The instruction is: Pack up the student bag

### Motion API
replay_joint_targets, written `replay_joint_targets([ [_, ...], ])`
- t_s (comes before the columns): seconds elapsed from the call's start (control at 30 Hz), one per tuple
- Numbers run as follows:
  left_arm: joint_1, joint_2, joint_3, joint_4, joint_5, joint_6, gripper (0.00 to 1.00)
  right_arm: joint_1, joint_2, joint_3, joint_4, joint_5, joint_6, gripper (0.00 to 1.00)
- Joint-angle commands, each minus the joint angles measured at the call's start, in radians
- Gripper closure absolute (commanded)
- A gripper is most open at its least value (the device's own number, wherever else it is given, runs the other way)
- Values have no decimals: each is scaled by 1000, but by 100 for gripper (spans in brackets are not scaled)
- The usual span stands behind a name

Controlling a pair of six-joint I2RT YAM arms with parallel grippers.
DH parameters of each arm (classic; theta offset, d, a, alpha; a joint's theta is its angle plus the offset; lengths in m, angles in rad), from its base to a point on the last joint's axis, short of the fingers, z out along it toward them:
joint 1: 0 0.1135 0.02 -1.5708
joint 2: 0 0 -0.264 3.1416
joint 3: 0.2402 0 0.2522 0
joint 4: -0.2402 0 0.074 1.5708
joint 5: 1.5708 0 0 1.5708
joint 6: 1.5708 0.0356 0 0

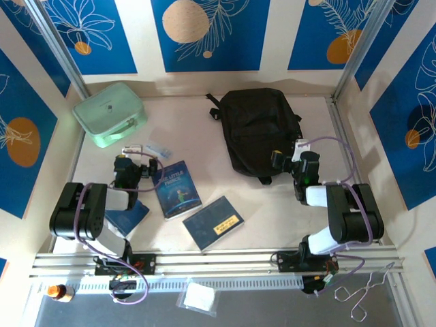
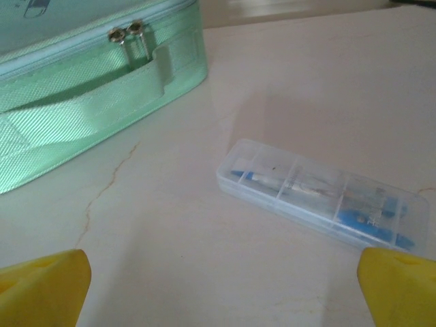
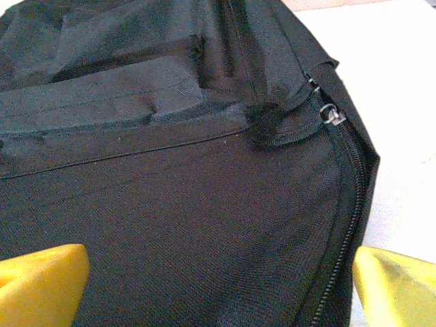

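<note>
The blue book (image 1: 177, 191) near the middle of the counter (image 1: 272, 218) has white title lettering by its top edge. The words "THE LITTLE PRINCE" can be read. At its 4 o'clock, a dark blue booklet (image 1: 213, 223) carries a yellow label (image 1: 226, 223) whose dark print is illegible. White print on blue items inside the clear plastic box (image 2: 327, 197) is blurred.

Bright, even light; soft shadows, wrist views slightly hazy.
</note>
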Motion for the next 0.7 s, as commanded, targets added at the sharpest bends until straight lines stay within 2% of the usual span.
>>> replay_joint_targets([
  [0.0, -7, -137, 53, -144, -63, -13, 0, 55, -128, 78, -165, 91, -44, 1],
  [0.07, -9, -206, 71, -224, -90, -29, 0, 74, -175, 131, -292, 128, 20, 1],
  [0.17, -9, -298, 94, -309, -93, -112, 0, 82, -209, 225, -491, 106, 197, 1],
  [0.23, -9, -354, 152, -451, -111, -230, 0, 88, -201, 306, -633, 72, 296, 1],
  [0.3, -9, -392, 247, -655, -120, -356, 0, 105, -172, 368, -704, 26, 329, 1],
  [0.4, -9, -404, 348, -830, -82, -426, 0, 127, -110, 461, -789, -2, 371, 1],
  [0.53, -7, -411, 395, -886, 3, -461, 0, 130, 28, 609, -939, -115, 434, 1],
  [0.67, -7, -386, 423, -887, 143, -449, 0, 149, 174, 689, -976, -215, 473, 1],
])
